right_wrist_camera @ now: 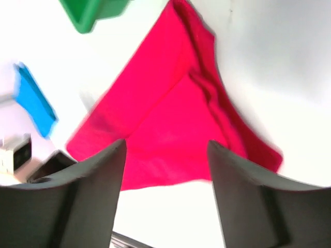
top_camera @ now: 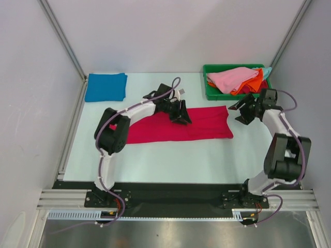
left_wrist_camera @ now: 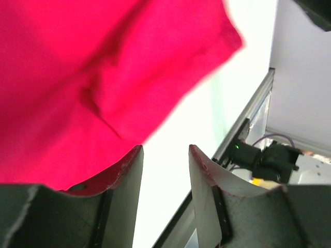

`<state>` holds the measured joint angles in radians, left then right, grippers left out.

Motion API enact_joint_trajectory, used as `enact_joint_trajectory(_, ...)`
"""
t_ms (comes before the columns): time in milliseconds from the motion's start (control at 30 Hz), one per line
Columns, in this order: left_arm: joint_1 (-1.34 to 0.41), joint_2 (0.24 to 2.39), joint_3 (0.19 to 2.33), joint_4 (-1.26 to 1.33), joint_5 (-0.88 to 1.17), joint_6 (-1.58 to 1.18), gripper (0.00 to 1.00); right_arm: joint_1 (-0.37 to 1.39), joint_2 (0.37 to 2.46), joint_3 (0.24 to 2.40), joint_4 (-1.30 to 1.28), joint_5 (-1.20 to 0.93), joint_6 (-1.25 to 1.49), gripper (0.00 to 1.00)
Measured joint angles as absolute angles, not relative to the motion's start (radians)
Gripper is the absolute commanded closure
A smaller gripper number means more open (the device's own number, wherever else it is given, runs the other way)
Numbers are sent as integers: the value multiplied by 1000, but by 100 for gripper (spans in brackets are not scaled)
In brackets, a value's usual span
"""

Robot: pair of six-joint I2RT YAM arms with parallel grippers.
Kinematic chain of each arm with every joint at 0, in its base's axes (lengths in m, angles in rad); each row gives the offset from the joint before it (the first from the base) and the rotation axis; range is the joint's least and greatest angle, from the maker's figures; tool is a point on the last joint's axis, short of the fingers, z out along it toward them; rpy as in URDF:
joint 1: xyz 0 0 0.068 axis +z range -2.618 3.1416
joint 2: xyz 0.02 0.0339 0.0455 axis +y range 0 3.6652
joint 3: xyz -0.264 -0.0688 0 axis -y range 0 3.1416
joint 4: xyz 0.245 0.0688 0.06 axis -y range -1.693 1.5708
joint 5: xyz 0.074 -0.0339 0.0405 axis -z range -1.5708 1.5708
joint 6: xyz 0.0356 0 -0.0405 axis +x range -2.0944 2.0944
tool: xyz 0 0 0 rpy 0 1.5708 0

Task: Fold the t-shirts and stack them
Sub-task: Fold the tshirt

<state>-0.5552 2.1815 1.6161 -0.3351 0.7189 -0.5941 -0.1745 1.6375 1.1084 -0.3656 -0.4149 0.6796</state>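
The crimson t-shirt lies folded into a long strip across the middle of the table; it also shows in the left wrist view and the right wrist view. My left gripper hovers over the strip's middle, open and empty. My right gripper is just off the strip's right end, open and empty. A folded blue t-shirt lies at the back left. Pink and orange t-shirts are piled in the green bin.
The green plastic bin stands at the back right, close behind my right gripper. Grey walls with metal rails close in both sides and the back. Bare table lies in front of the strip.
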Motion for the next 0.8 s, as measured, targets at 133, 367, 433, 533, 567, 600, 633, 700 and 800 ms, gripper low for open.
enact_joint_trajectory(133, -547, 2008, 1537, -360, 705, -557, 54, -183, 1459, 1019, -410, -369, 776, 15)
enact_joint_trajectory(367, -479, 1747, 1276, -316, 703, -540, 55, -133, 1272, 769, -419, -338, 930, 3)
enact_joint_trajectory(433, -448, 1713, 1197, -315, 703, -540, 55, -126, 1229, 687, -394, -326, 963, 6)
enact_joint_trajectory(533, -403, 1686, 1104, -323, 702, -536, 55, -125, 1203, 598, -347, -305, 1004, 11)
enact_joint_trajectory(567, -390, 1678, 1083, -332, 701, -530, 55, -124, 1206, 588, -337, -302, 1011, 13)
enact_joint_trajectory(600, -382, 1670, 1070, -340, 699, -524, 55, -123, 1211, 573, -315, -299, 1019, 15)
enact_joint_trajectory(633, -372, 1657, 1056, -348, 696, -519, 55, -123, 1219, 561, -289, -295, 1023, 18)
enact_joint_trajectory(700, -359, 1626, 1036, -360, 690, -511, 55, -121, 1235, 535, -223, -291, 1029, 24)
enact_joint_trajectory(800, -350, 1583, 1024, -364, 688, -502, 55, -120, 1288, 510, -118, -285, 1040, 26)
